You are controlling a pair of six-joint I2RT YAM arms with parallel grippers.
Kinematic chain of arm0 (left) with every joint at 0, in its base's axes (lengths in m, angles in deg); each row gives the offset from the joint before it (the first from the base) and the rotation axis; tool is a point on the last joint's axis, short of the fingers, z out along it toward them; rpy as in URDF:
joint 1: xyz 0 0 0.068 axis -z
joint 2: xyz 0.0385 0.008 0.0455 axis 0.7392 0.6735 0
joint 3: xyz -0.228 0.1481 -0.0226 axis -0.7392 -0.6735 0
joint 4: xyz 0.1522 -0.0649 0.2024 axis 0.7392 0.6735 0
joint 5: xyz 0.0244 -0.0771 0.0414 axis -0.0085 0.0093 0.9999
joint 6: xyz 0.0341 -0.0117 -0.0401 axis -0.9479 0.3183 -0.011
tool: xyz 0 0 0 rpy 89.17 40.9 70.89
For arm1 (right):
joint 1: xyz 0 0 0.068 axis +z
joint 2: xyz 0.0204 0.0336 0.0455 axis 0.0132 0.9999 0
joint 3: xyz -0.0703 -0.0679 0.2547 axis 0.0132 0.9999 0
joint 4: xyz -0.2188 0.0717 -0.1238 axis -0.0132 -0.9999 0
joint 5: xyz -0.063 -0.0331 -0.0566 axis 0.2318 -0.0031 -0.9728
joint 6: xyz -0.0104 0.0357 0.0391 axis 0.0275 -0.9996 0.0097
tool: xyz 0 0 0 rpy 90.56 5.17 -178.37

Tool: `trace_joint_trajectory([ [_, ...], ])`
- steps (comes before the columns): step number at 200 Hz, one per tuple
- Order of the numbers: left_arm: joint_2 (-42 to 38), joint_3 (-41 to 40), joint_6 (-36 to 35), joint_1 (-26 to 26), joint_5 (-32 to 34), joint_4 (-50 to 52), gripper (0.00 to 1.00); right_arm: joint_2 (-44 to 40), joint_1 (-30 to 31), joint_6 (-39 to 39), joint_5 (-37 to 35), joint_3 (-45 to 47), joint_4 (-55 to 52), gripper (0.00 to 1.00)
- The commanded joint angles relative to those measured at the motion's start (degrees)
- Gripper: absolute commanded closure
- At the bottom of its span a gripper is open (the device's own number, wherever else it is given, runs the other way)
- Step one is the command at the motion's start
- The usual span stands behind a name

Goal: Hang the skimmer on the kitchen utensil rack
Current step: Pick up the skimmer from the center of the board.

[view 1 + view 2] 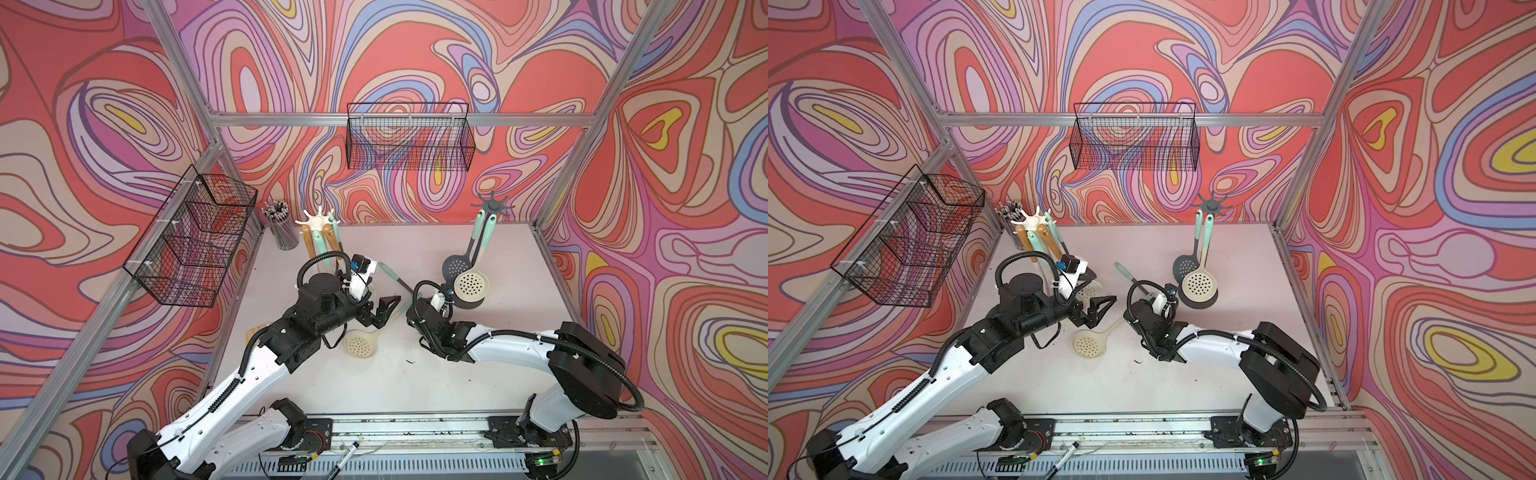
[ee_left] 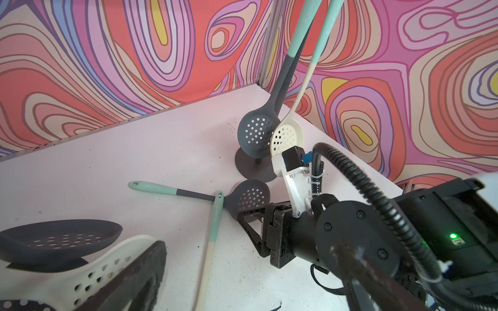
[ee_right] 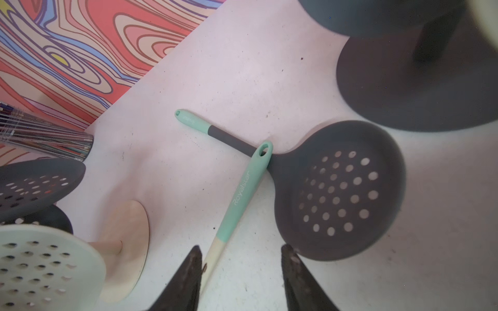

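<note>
Right gripper (image 3: 239, 250) half-parted, gripping nothing, poised over cream skimmer (image 3: 237, 199) handle; left gripper (image 1: 385, 311) spread wide, empty; skimmer flat on table (image 3: 242, 67), handle tip across grey skimmer (image 3: 339, 188) neck; probably light, bendy silicone, non-slip; pinch stiff mint grip below hang hole, keeping hole clear for rack (image 1: 492, 204) hook.

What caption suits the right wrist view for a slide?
Right gripper open over the cream skimmer, whose mint handle tip rests on the grey skimmer, on the table.
</note>
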Motion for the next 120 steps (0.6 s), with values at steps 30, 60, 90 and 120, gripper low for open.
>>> trace_joint_trajectory([
  [30, -3.92, 1.31, -2.07, -0.74, 4.98, 1.49, 0.00, 8.27, 0.18, -10.50, 3.92, -10.80, -10.76, 0.53],
  [60, -4.93, 1.01, -1.13, -1.69, 7.73, 1.65, 0.01, 12.92, -0.72, -15.15, 6.33, -14.85, -14.76, 0.55],
  [90, -6.00, 0.54, 0.90, -4.01, 9.91, 1.32, 0.03, 14.46, -1.95, -16.37, 7.92, -15.97, -14.53, 0.56],
  [120, -6.57, 0.36, 1.67, -5.23, 11.07, 1.24, 0.03, 16.19, -3.84, -18.20, 10.27, -18.41, -18.48, 0.57],
])
